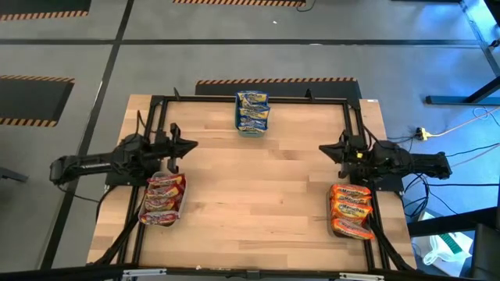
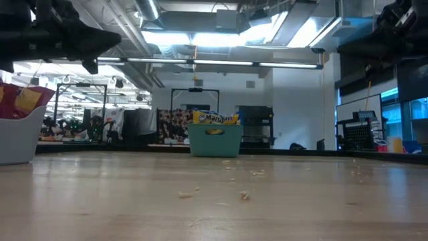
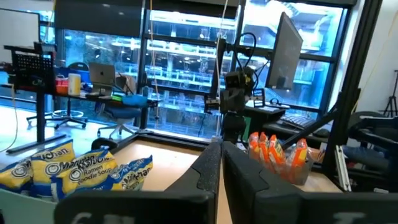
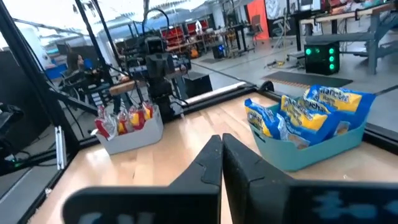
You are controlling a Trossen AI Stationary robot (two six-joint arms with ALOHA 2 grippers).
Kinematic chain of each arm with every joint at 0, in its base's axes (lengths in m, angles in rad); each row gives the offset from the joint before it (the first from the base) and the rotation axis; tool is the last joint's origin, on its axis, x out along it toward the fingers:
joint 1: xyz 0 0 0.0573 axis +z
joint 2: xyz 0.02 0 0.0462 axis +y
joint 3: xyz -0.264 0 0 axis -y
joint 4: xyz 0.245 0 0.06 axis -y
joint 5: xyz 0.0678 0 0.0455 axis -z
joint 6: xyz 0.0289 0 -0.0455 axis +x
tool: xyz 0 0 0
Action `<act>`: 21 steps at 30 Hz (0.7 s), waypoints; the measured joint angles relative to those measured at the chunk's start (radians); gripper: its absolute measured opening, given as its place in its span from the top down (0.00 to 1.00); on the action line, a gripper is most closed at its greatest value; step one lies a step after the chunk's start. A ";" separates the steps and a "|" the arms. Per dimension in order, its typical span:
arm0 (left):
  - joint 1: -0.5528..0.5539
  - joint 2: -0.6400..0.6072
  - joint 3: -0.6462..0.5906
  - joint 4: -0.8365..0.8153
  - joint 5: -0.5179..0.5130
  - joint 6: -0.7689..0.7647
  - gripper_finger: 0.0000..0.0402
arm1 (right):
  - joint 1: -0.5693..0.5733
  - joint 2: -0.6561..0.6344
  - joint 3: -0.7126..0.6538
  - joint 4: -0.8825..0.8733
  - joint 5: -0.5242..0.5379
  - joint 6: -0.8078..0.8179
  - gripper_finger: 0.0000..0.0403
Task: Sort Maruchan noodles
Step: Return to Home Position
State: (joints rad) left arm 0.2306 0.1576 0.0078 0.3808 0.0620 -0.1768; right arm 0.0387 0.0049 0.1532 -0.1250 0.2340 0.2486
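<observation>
Blue-and-yellow Maruchan packets (image 1: 252, 111) stand on edge in a teal tray (image 4: 311, 152) at the table's far middle. Red-pink packets (image 1: 162, 197) fill a light grey tray (image 4: 132, 135) at the near left. Orange packets (image 1: 351, 209) fill a tray at the near right. My left gripper (image 1: 190, 144) hovers shut and empty at the table's left, beside the red-pink tray. My right gripper (image 1: 324, 148) hovers shut and empty at the right, just beyond the orange packets.
A black metal frame (image 1: 258, 99) runs around the wooden table (image 1: 258, 195). Small crumbs (image 2: 244, 195) lie on the wood. The table's middle between the three trays holds no objects. Cables (image 1: 461, 129) lie on the floor at the right.
</observation>
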 joint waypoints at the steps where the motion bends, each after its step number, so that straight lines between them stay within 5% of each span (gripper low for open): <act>1: 0.000 -0.025 0.000 -0.024 -0.003 -0.001 0.97 | 0.000 0.001 0.000 -0.005 0.000 0.000 1.00; 7: 0.000 -0.158 0.000 -0.209 -0.068 -0.027 0.98 | 0.000 0.001 -0.009 -0.009 0.018 -0.001 1.00; 21: 0.000 -0.155 0.000 -0.305 -0.132 0.000 0.96 | 0.000 0.001 -0.106 0.073 0.043 -0.005 1.00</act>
State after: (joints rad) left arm 0.2309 0.0021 0.0082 0.0762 -0.0698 -0.1772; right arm 0.0387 0.0055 0.0472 -0.0523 0.2775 0.2438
